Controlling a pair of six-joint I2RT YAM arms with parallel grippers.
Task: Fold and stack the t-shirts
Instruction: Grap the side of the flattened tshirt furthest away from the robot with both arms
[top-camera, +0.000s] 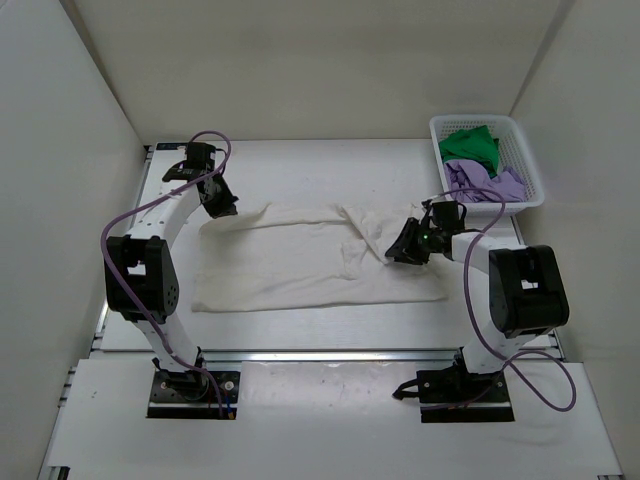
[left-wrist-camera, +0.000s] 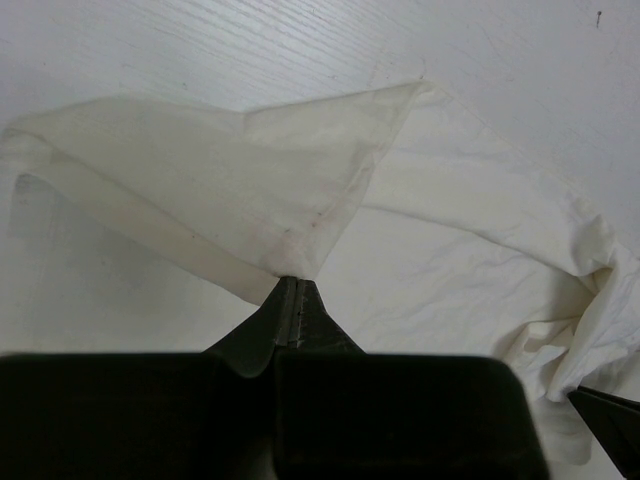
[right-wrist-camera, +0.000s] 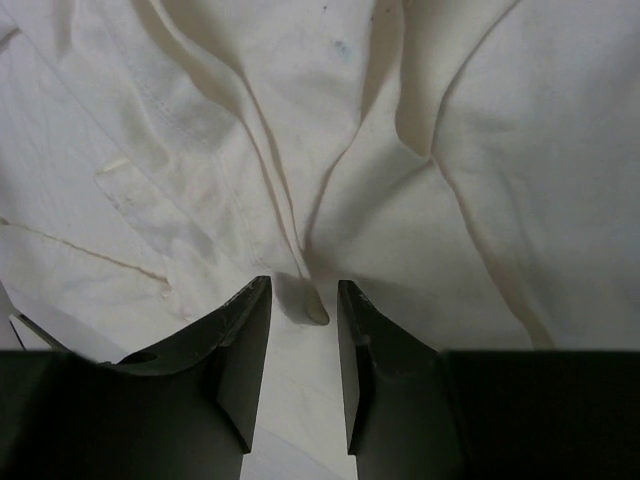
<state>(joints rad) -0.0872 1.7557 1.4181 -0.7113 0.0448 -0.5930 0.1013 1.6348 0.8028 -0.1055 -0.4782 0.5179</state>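
Room: white walls, matte white table (top-camera: 300, 160).
Cream-white shirt (top-camera: 300, 262): soft, creased, spread mid-table — rumpled rightward.
Left gripper (left-wrist-camera: 296, 292): clamped on its thin edge.
Right gripper (right-wrist-camera: 303, 300): fingers apart above folds.
Basket (top-camera: 478, 119) (white lattice): green shirt (top-camera: 470, 148), lavender shirt (top-camera: 485, 183) bunched inside.

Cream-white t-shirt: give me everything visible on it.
The cream-white t-shirt is thin, soft cloth with faint marks and a stitched hem. It lies spread on the table between the arms, mostly flat but wrinkled, and bunched at its right end. The left gripper is shut on its far left edge, pulling the cloth up into a peak. The right gripper stands open astride a raised crease at the bunched end.
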